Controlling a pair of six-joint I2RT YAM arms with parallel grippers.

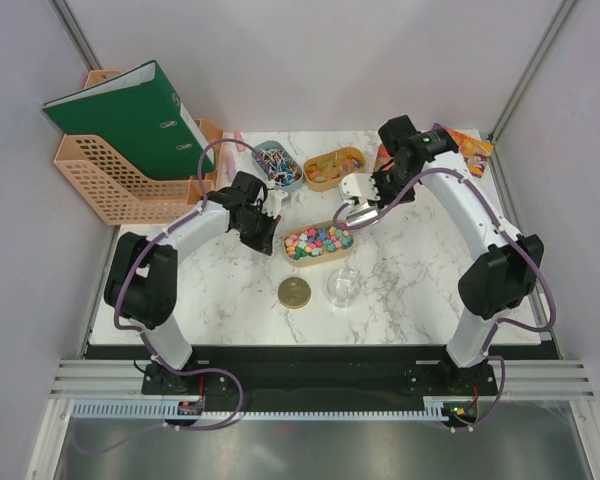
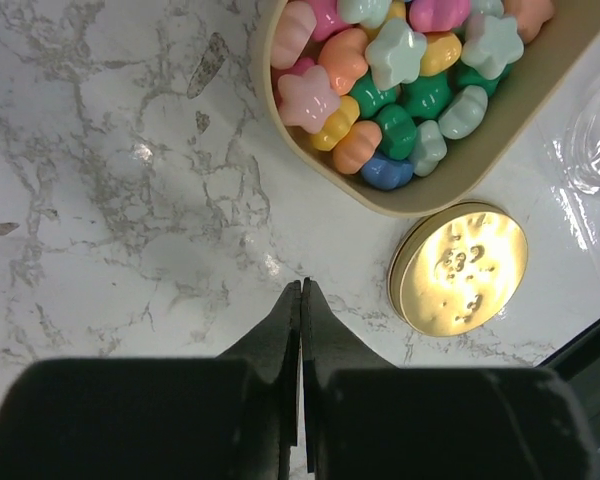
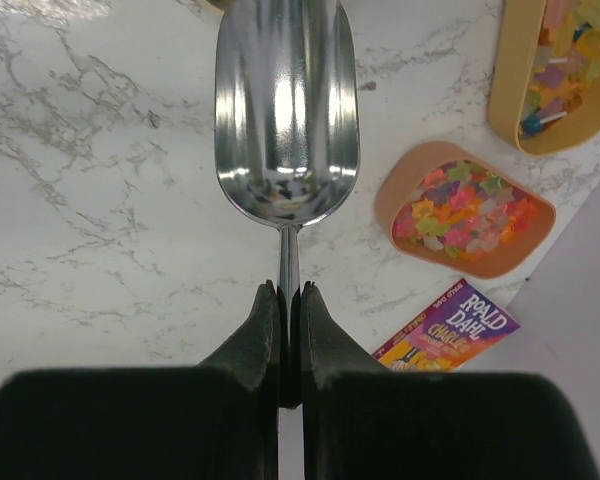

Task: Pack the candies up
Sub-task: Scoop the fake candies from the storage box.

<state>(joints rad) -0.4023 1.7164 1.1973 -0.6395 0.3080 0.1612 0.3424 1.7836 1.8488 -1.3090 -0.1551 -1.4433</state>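
Candies (image 2: 395, 50) heaped in oval tray (image 2: 520, 110), mid table (image 1: 420, 270): small, light, hard, prob roll; take w/ scoop (image 3: 285, 110), don't pinch. R jaws clamped on its handle, bowl empty. L jaws closed, holding 0.

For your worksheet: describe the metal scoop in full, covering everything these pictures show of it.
The scoop is polished silver metal, with a deep, rounded bowl that mirrors the light and a thin, straight handle. Its bowl is empty. The right gripper is shut on the handle, so the bowl points away from the fingers, over the marble table. It does not touch the table.
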